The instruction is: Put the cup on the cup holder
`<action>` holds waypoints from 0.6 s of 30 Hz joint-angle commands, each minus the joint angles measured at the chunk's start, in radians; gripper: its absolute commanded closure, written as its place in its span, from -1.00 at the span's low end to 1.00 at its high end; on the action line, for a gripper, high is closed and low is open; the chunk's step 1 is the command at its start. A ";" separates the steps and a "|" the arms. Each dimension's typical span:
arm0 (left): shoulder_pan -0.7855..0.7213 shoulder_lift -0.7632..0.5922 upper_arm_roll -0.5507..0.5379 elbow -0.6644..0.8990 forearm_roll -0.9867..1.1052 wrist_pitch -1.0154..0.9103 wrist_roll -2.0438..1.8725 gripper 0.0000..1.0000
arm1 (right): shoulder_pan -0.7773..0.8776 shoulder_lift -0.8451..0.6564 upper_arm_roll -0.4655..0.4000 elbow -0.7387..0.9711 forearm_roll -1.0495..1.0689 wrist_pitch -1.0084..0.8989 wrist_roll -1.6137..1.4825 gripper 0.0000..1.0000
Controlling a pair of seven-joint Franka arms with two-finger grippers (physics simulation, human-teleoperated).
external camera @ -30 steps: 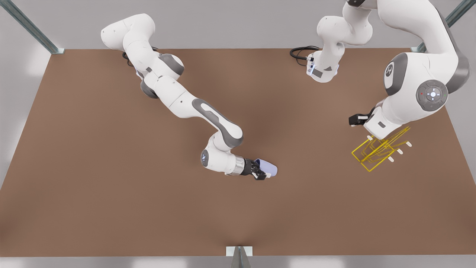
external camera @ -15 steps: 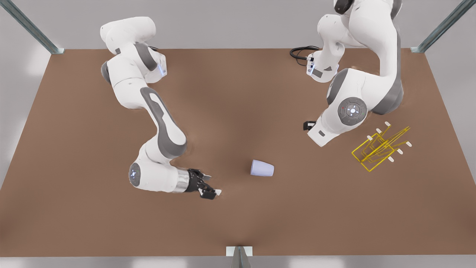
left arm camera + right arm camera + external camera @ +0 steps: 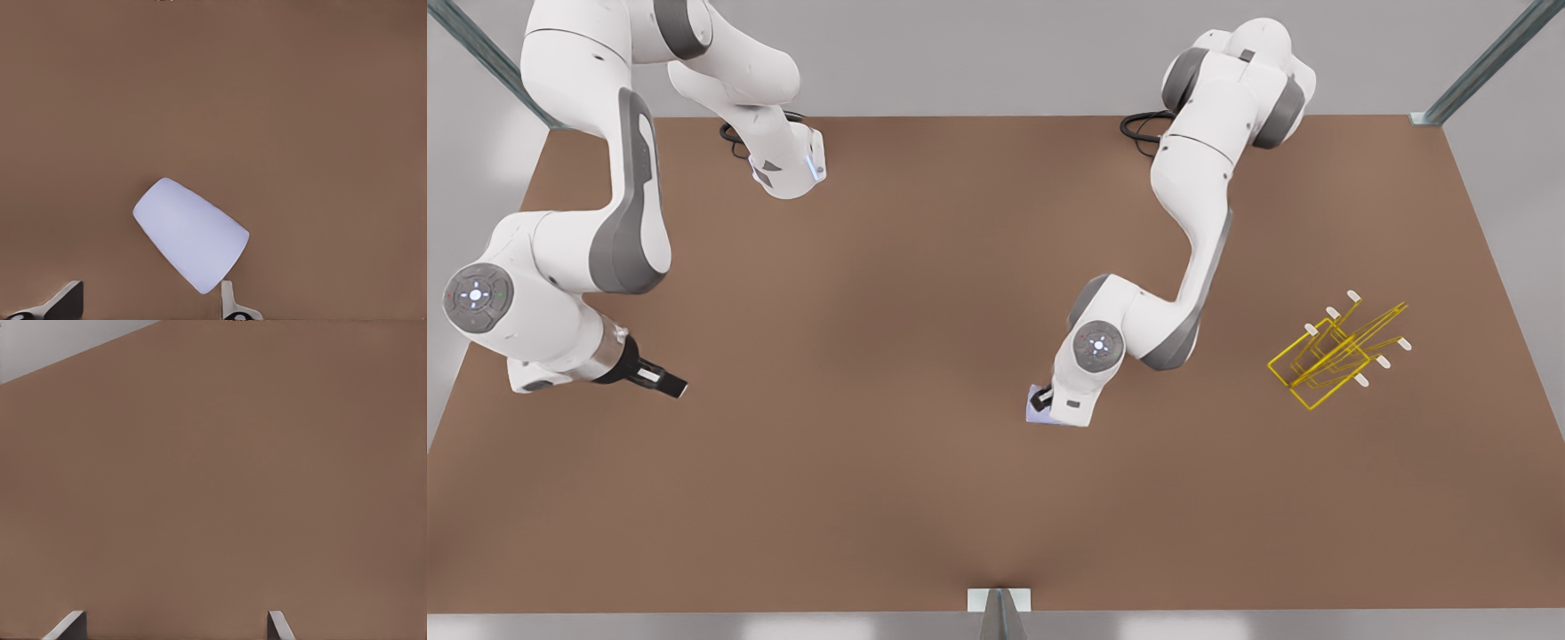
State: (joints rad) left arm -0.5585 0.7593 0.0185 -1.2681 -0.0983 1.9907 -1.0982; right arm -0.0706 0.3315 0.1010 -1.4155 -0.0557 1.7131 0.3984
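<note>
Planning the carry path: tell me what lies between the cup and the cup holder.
Bare brown table. In the front view nothing rests between the cup, under the left claw, and the cup holder; the left arm's elbow is well back from that stretch.

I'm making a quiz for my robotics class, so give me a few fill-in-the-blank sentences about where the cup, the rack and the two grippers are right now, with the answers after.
1. The cup lies on its ____ on the brown table.
2. The gripper directly above the cup is the ____ gripper, fingers open.
3. The yellow cup holder stands toward the front view's ____ side, apart from the cup.
4. The right gripper, waiting far from the cup, has its fingers ____.

Missing words: side; left; right; open
</note>
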 commanded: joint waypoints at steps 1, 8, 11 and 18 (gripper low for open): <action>0.002 0.014 0.000 -0.011 -0.034 0.201 -0.634 -1.00 | 0.000 0.000 0.000 0.001 -0.020 -0.003 -0.455 -1.00; 0.057 0.041 0.008 -0.056 -0.040 0.203 -0.838 -1.00 | 0.002 -0.002 0.000 0.003 -0.058 -0.007 -0.435 -1.00; 0.052 0.022 0.006 -0.106 -0.044 0.203 -0.905 -1.00 | 0.000 -0.002 0.000 0.006 -0.059 -0.012 -0.438 -1.00; 0.046 0.026 0.003 -0.146 -0.064 0.246 -0.824 -1.00 | 0.006 0.000 0.000 0.003 -0.058 0.000 -0.437 -1.00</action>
State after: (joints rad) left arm -0.5113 0.7856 0.0221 -1.4098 -0.1450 2.2113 -1.6179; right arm -0.0643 0.3322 0.1012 -1.4128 -0.1129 1.7105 0.1212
